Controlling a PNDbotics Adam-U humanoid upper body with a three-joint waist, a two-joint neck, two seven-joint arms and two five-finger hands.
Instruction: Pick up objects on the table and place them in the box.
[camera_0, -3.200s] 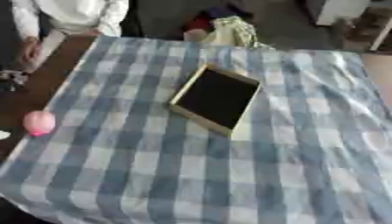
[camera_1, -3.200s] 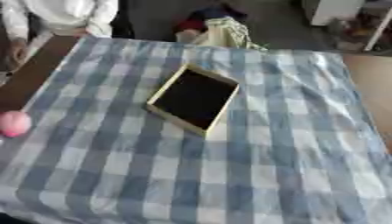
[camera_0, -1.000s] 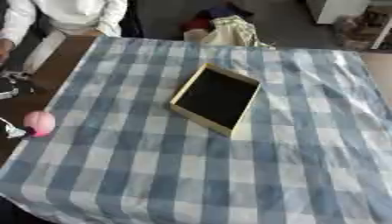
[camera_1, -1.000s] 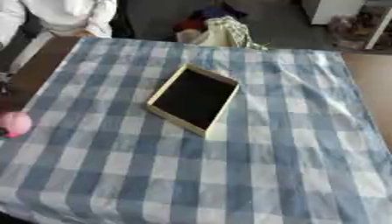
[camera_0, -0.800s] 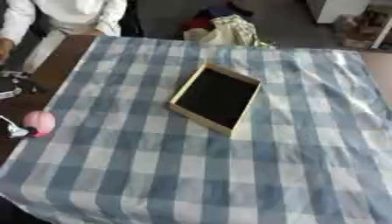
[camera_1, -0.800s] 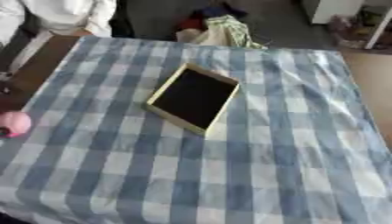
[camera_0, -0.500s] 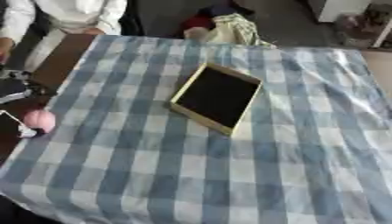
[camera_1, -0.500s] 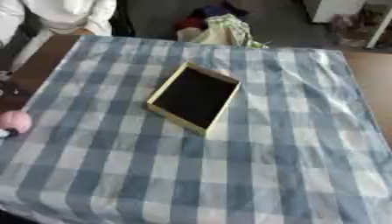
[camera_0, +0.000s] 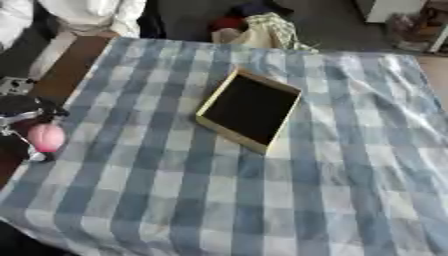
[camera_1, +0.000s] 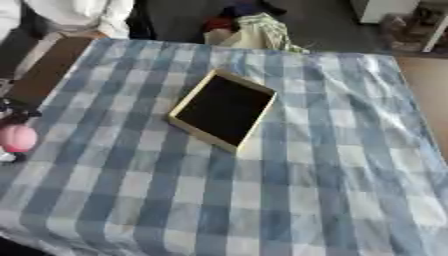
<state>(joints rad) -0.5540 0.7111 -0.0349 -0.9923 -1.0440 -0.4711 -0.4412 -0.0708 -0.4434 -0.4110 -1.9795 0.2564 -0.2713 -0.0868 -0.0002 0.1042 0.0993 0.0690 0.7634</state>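
Note:
A pink ball (camera_0: 45, 137) lies on the blue checked cloth at the table's left edge. My left hand (camera_0: 21, 107), black with silver parts, comes in from the left and sits just above and beside the ball. Its light fingers (camera_0: 33, 155) reach down along the ball's left side without closing on it. The ball rests on the cloth. A shallow tan box (camera_0: 250, 109) with a dark inside lies open, turned askew, in the middle of the table, well right of the ball. My right hand shows in neither view.
The cloth (camera_0: 350, 165) has wrinkles along its right side. A bare brown strip of table (camera_0: 66, 70) runs along the far left. A pile of fabric and a pale bag (camera_0: 262, 31) lie beyond the far edge. A person in white (camera_0: 87, 10) stands at the far left corner.
My left hand has come in from the left edge and moved down next to the pink ball. The ball and the box have stayed in place.

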